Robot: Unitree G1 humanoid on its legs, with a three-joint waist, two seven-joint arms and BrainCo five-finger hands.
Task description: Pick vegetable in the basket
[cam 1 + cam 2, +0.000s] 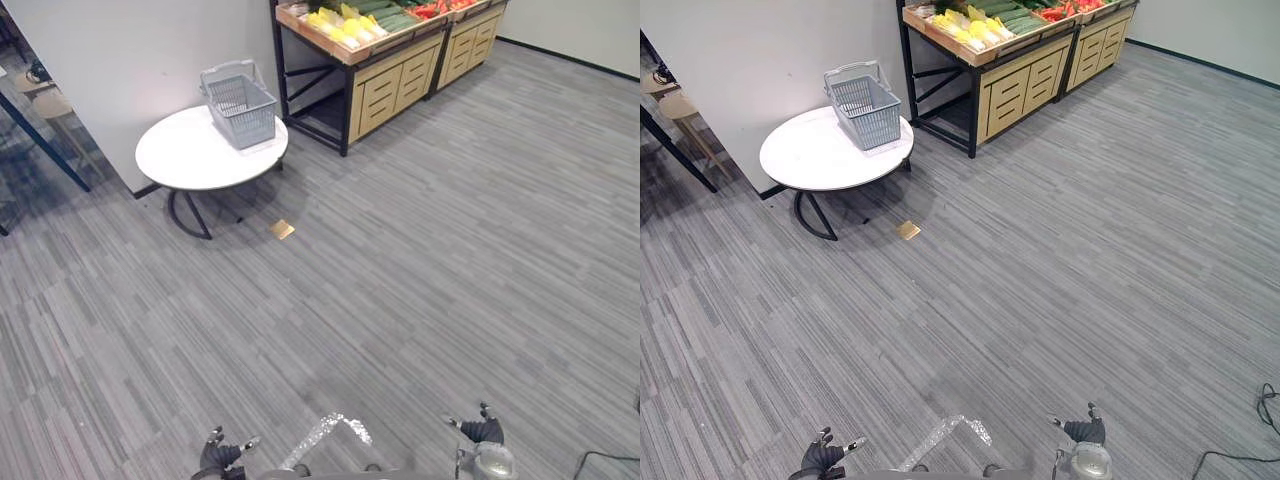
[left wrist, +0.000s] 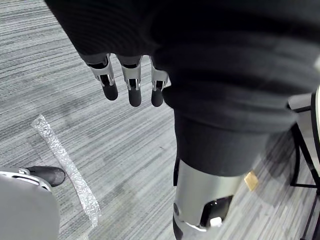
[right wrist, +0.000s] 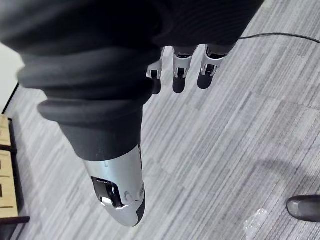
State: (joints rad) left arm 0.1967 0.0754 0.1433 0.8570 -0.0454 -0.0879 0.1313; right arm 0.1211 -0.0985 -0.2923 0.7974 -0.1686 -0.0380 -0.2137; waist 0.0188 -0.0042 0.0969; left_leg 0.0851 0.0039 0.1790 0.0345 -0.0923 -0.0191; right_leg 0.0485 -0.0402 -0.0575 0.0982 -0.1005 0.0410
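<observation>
Left hand (image 2: 131, 82) hangs low at 7 o'clock in the eye view, fingers straight and apart, nothing in it. Right hand (image 3: 179, 70) at 5 o'clock is the same: fingers relaxed, empty. Both are over bare grey floor.

Risks, my read:
- Bubble-wrap strip (image 1: 325, 438) lies on the floor between the hands, right by the feet. A first step onto it could slip or drag it along.
- Produce stand (image 1: 345, 52) is well away at 12–1 o'clock. With the whole approach yet to do, a heading error could leave the reach short or put an arm into the stand's black frame.
- Vegetables look packed tight, so fingers curling round one could roll its neighbours off the tray.
- Grey basket (image 1: 240, 108) sits near the 1 o'clock rim of the round white table (image 1: 185, 160), itself at 11 o'clock. A hard drop or a nudge could shove it off.
- Small tan plate (image 1: 282, 229) on the floor just beside the table base. Can't tell if it's flush.

Task's thing: all in the stand's top tray, none in either hand. Yellow vegetables (image 1: 335, 25) sit at the near end, then long green vegetables (image 1: 392, 16) — likely cucumbers — then red vegetables (image 1: 432, 8). They're too small to name further. The basket has mesh walls and nothing visible inside.
</observation>
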